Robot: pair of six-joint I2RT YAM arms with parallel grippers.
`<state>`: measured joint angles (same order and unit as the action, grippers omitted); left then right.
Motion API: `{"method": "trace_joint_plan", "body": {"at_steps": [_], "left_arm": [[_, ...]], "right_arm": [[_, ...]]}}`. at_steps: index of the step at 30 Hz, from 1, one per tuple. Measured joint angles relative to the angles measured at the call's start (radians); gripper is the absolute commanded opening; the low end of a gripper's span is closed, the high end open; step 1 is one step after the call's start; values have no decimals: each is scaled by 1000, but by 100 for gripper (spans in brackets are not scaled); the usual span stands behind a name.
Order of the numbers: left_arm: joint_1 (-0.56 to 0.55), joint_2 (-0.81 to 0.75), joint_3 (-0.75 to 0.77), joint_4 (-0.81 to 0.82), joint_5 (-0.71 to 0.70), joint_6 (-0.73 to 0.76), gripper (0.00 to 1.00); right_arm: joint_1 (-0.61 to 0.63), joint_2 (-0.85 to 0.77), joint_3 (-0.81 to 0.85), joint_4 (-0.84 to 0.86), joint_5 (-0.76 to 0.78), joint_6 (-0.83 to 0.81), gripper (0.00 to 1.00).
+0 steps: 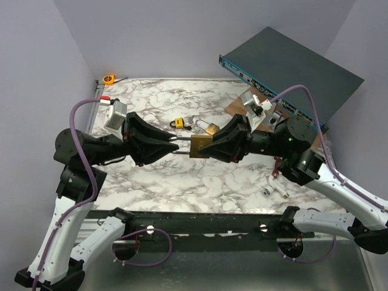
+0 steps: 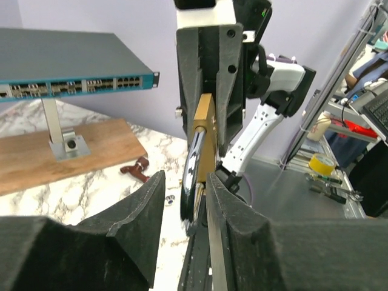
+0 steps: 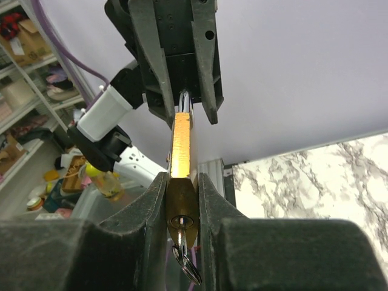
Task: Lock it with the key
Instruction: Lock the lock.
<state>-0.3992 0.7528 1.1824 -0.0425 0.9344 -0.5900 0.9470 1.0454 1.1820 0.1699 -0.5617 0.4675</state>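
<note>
Bright, even light, soft shadows; wrist views blur close up

White-shelled arms (image 1: 60, 229), black jaws, purple cables (image 1: 295, 88).

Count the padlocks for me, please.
3: a big brass padlock held between the left gripper and right gripper, a smaller brass padlock on the table behind it, a yellow padlock left of that. More may be hidden.
</note>
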Motion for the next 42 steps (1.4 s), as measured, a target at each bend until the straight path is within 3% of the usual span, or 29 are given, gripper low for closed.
{"method": "trace_joint_plan", "body": {"at_steps": [8,13,15,28,37,42], "left_arm": [[0,3,1,-177,81,94,30],[0,12,1,-200,126,106,29],[0,19,1,-200,143,104,23],[0,53,-11,-202,205,91,31],[0,53,-35,-175,211,66,15],[0,53,-44,-137,222,32,17]], "right_arm": [[0,-84,10,-196,11,-70,1],[0,-89,23,-279,10,-95,1],[0,-88,23,-300,10,-101,1],[0,-89,43,-344,16,-122,1],[0,-90,55,-344,19,-129,1],[0,-90,55,-344,23,-129,1]]}}
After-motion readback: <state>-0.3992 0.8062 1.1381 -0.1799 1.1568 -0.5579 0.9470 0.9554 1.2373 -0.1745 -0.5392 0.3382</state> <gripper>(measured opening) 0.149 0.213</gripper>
